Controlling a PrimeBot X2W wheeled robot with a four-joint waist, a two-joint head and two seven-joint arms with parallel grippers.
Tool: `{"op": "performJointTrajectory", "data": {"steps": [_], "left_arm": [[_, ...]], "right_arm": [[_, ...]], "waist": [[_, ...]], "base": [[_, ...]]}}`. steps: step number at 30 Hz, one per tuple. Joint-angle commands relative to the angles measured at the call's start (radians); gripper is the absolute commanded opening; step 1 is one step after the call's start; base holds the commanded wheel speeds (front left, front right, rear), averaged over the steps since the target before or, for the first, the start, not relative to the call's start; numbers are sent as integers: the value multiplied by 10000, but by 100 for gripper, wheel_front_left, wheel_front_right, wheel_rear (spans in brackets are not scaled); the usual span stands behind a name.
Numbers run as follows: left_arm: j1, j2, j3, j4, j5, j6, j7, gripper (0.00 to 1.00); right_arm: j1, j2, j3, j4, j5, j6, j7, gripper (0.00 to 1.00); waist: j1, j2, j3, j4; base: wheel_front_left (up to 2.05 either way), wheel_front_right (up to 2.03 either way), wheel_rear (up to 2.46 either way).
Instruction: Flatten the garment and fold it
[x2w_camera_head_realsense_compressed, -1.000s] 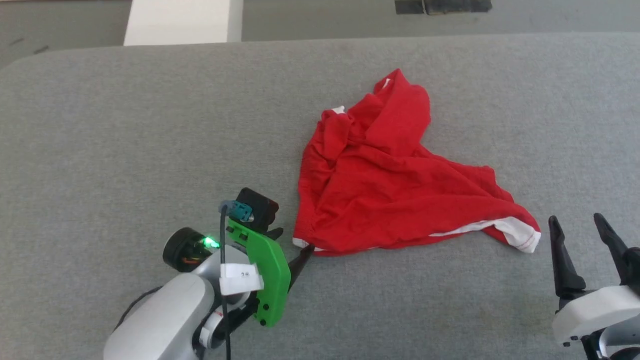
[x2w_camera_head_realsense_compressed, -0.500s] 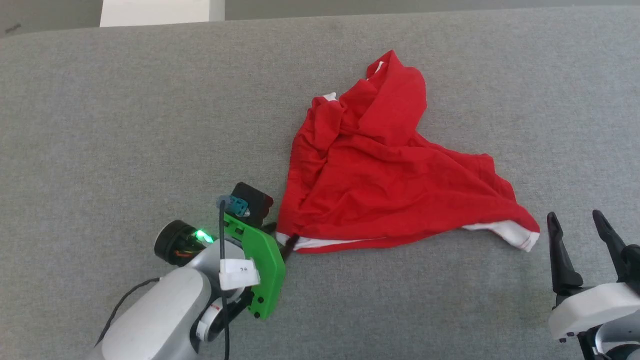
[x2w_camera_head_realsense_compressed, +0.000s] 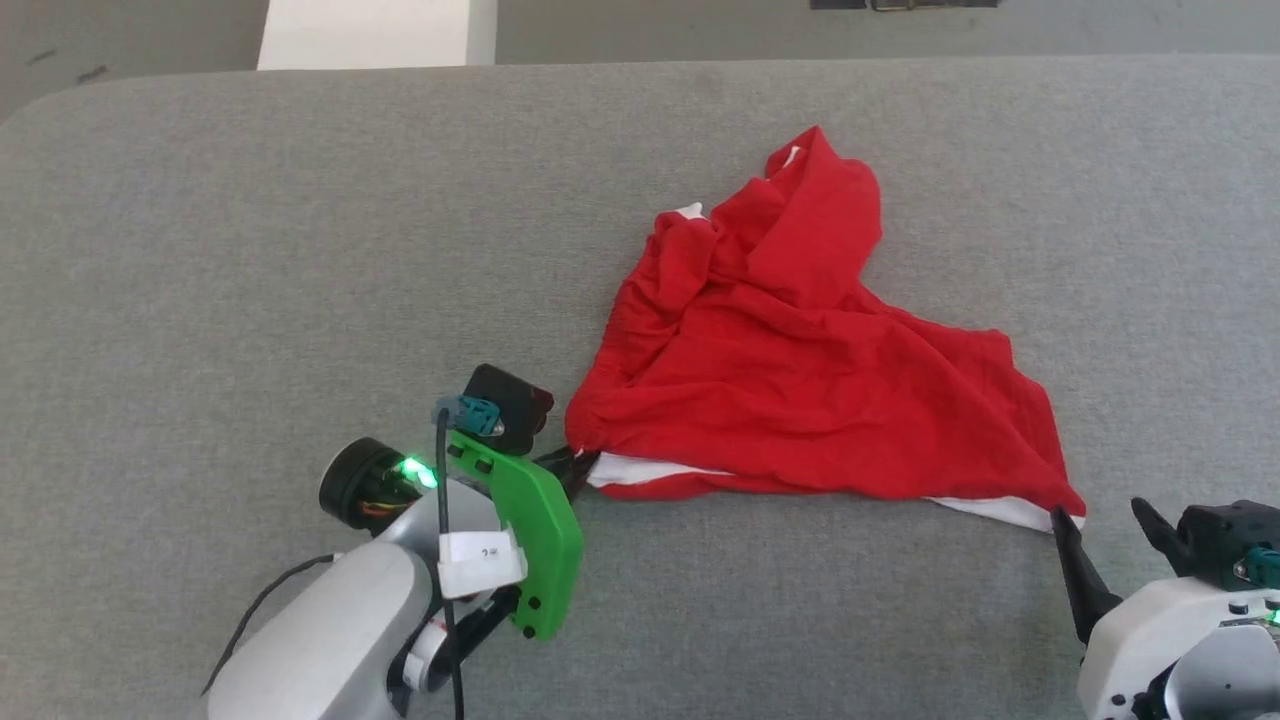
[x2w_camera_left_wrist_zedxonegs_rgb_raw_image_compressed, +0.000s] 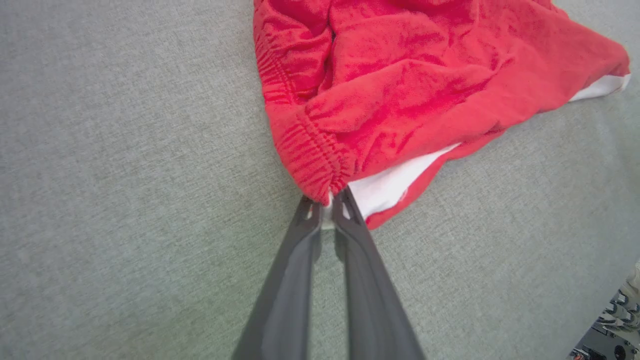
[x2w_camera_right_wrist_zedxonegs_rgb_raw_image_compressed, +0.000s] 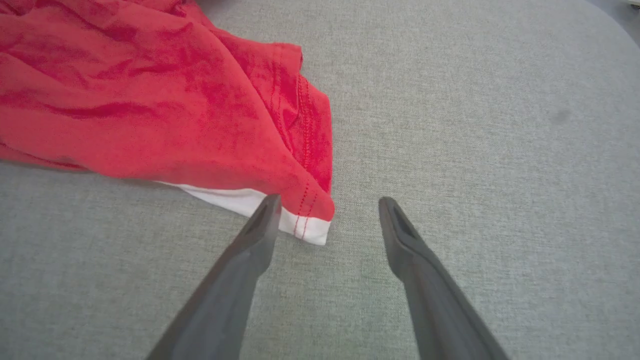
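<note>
Left wrist view: left gripper (x2w_camera_left_wrist_zedxonegs_rgb_raw_image_compressed: 325, 200) clenches the shorts (x2w_camera_left_wrist_zedxonegs_rgb_raw_image_compressed: 400, 100) by a waistband corner; right gripper (x2w_camera_right_wrist_zedxonegs_rgb_raw_image_compressed: 330, 201), jaws spread, sits at the hem corner, presumably to pull them flat.

No text is legible; marks on the white tag (x2w_camera_head_realsense_compressed: 481, 558) are too blurred.

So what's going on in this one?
A two-armed robot is working on a pair of red shorts that lies crumpled on a grey fabric-covered table. The left gripper is shut on the near corner of the elastic waistband, where a white stripe shows. The right gripper is open at the opposite near corner, by the white hem trim, and is not gripping it. Nothing has been flattened or folded yet.
</note>
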Motion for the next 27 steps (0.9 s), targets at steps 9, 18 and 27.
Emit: {"op": "performJointTrajectory", "data": {"steps": [9, 18, 27], "left_arm": [[109, -77, -90, -253, 81, 133, -164, 0], [-26, -35, -116, -363, 125, 165, -118, 0], [-85, 11, -150, -390, 138, 176, -118, 0]], "right_arm": [[-182, 106, -130, 332, 60, -15, 993, 100], [-447, 190, -80, 556, -96, -15, 836, 100], [-620, 75, 84, 917, -262, -15, 863, 0]], "waist": [[0, -1, 123, 173], [0, -1, 336, 243], [0, -1, 523, 354]], "base": [[0, 0, 0], [0, 0, 0], [0, 0, 0]]}}
